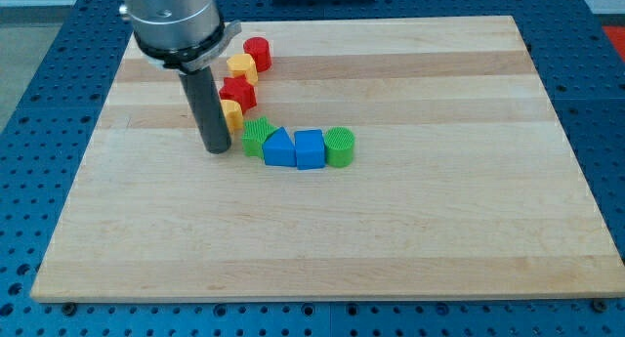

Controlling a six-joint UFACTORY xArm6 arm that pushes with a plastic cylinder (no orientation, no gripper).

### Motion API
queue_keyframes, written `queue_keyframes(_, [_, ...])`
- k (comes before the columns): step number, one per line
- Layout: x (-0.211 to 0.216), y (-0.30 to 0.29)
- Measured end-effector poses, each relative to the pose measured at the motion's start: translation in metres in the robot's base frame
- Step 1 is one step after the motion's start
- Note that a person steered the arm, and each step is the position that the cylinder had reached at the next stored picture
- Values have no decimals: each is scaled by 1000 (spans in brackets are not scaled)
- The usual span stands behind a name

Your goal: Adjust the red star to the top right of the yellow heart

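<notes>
Pincer: none fitted; my tip (216, 149) rests on the wooden board (439, 230), just left of the block chain.

Red star (237, 91) touches the yellow heart (230, 112) on its far-right side, so the placement looks nearly or already met. Farther off sit a yellow block (242, 66) and red cylinder (257, 53); rightward, a green block (258, 136), blue triangle (279, 148), blue cube (309, 148), green cylinder (339, 147). Rod stands upright, partly hiding the heart.
</notes>
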State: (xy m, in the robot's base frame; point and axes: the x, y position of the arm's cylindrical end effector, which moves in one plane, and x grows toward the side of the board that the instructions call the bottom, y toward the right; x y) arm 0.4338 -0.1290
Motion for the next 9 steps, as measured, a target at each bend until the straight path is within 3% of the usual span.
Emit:
queue_keyframes(2, [-35, 1])
queue_keyframes(5, [-35, 36])
queue_keyframes(9, [-88, 45])
